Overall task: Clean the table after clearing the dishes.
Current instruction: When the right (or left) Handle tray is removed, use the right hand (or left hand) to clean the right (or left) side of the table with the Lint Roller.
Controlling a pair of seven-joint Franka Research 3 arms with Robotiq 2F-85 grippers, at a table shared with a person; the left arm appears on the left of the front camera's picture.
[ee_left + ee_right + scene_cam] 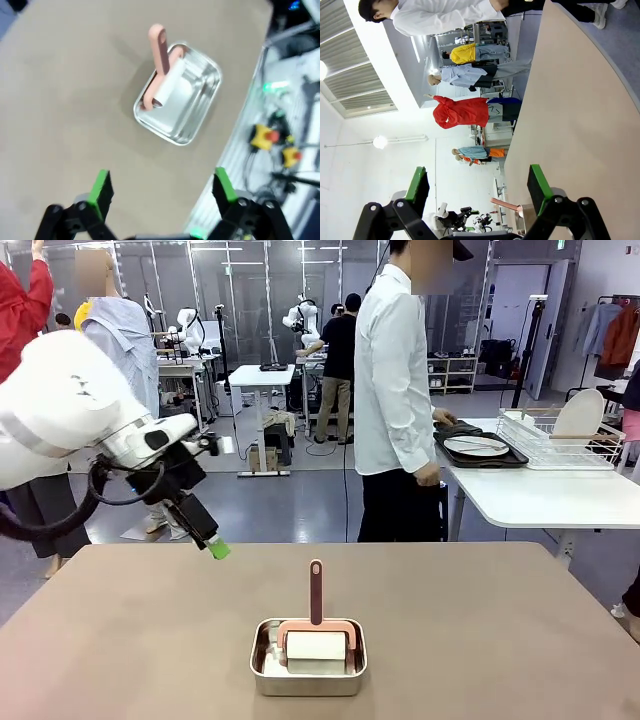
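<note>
Taupe table (pixel 120 640) stretches wide; left gripper (pixel 162 187) hovers above it, jaws spread wide, gripping nothing; pan (pixel 178 100) with pink roller (pixel 161 65) sits ahead of its fingertips, well apart; right gripper (pixel 477 187) gapes wide too, empty, tabletop off to its right; dishes (pixel 476 446) lie far beyond both, on white side table (pixel 540 495) beside person (pixel 395 390).
</note>
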